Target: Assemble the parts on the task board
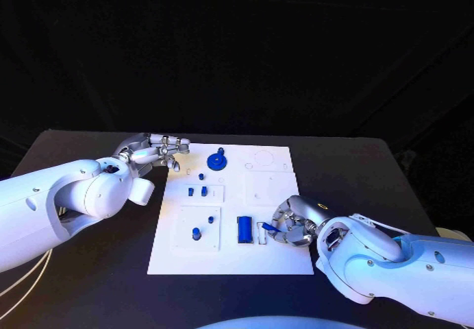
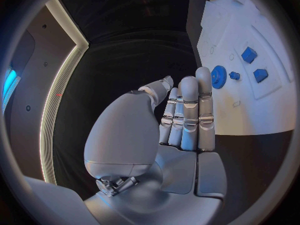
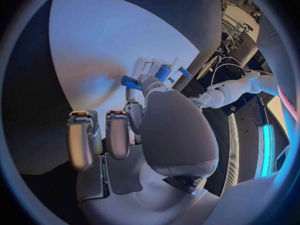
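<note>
The white task board (image 1: 266, 257) lies mid-table. My right hand (image 1: 296, 221) is over its near right corner and pinches a small blue part (image 1: 268, 227) between thumb and finger, beside an upright blue block (image 1: 244, 229). The right wrist view shows that part (image 3: 130, 81) at the fingertips (image 3: 145, 80) above the board (image 3: 94, 45). My left hand (image 1: 156, 152) hovers by the board's far left corner with straight fingers and holds nothing. A blue gear (image 1: 217, 162) sits just to its right. In the left wrist view the hand (image 2: 181, 120) is extended near the gear (image 2: 218, 77).
Small blue pieces stand in the board's left modules: a peg (image 1: 203, 177), a pair (image 1: 198, 192) and two more (image 1: 203, 227). The left wrist view shows two blue squares (image 2: 254, 65) and a peg (image 2: 234, 75). Black table (image 1: 89, 274) surrounds the board.
</note>
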### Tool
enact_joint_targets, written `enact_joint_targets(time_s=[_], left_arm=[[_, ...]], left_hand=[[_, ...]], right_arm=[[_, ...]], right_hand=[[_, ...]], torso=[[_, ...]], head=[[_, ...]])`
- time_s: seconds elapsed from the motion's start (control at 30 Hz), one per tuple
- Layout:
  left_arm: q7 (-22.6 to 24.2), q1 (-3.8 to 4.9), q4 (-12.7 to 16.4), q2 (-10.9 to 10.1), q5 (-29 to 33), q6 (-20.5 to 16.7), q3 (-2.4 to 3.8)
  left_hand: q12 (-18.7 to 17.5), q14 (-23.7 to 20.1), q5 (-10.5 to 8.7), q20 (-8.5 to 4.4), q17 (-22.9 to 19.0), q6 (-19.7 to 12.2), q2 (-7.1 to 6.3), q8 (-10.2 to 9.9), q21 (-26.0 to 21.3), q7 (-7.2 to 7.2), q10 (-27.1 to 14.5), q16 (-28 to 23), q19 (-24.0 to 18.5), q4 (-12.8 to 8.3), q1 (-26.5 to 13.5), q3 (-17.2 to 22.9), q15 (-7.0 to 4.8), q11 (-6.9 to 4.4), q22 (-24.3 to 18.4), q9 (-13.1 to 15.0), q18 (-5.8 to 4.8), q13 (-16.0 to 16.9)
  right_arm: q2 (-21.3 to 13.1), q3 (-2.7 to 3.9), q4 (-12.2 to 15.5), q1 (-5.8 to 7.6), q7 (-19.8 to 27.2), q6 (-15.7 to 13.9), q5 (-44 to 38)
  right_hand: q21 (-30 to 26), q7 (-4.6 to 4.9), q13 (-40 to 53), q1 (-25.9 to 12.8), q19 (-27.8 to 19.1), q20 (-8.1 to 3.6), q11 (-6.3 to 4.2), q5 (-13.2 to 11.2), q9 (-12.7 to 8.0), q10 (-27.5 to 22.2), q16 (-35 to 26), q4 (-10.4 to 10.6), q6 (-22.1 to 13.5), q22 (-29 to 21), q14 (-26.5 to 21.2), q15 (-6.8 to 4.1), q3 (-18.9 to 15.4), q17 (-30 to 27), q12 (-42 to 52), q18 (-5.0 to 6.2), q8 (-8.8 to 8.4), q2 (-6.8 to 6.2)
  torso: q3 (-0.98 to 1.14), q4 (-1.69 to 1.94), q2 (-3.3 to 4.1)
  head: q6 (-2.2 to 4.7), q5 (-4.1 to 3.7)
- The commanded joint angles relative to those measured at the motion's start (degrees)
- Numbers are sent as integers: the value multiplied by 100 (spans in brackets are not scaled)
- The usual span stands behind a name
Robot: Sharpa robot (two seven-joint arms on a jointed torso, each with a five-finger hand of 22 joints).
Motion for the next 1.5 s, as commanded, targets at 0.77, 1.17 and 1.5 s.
enact_joint_targets(time_s=[0.77,1.17,1.5], left_arm=[[17,4,33,-16,24,124,4],[8,4,33,-20,24,138,4],[3,5,33,-20,24,140,4]], left_hand=[[40,-48,21,47,4,-33,58,5,-29,4,-47,-9,11,-12,-2,-13,3,-11,-9,-8,33,8],[40,-48,21,47,4,-33,58,5,-29,4,-47,-9,11,-12,-2,-13,3,-11,-9,-8,33,8],[40,-48,21,47,4,-33,58,5,-29,4,-47,-9,11,-12,-2,-13,3,-11,-9,-8,33,8]], right_arm=[[187,-1,-128,-5,-20,46,697],[235,-1,-147,-5,-8,91,687],[255,-1,-198,-5,2,107,687]], right_hand=[[37,-52,236,-961,466,-44,18,304,291,99,44,81,140,1415,411,-37,-258,570,138,-54,9,-152],[33,-56,279,-1213,464,-44,18,216,328,124,42,90,171,1414,411,-37,-542,571,194,-53,0,-97],[16,-54,279,-1289,457,-43,19,121,343,118,37,88,173,1409,409,-36,-687,566,187,-49,-14,-50]], torso=[[2,-1,-2],[2,-6,-3],[1,-3,-4]], head=[[-19,28],[-39,33],[-34,24]])
